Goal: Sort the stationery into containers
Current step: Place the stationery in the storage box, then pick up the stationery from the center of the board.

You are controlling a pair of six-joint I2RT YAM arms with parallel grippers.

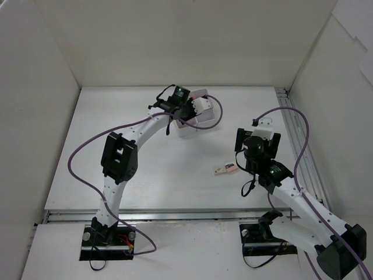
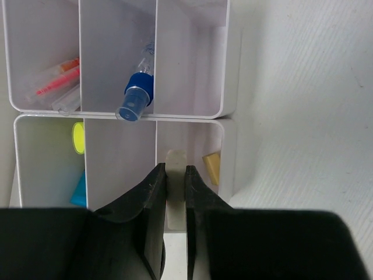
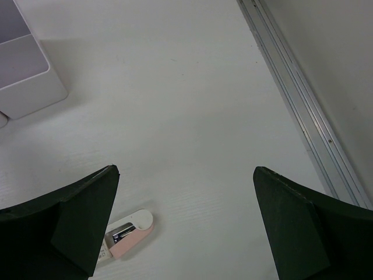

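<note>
Eraser (image 2: 176, 158) sits clamped in left gripper (image 2: 175, 175) over the organiser (image 2: 230, 87): centre it within the compartment walls, then release; right gripper (image 3: 185, 170) jaws stand apart.

No legible text; dark print on pink eraser (image 3: 131, 233) label too small.

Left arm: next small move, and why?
Probably open the left pincer and let go. It is shut on a pale eraser, held over the compartment of the white organiser where a tan eraser already lies. Lowering a little first may be safer, since its height above the compartment is hard to judge.
</note>
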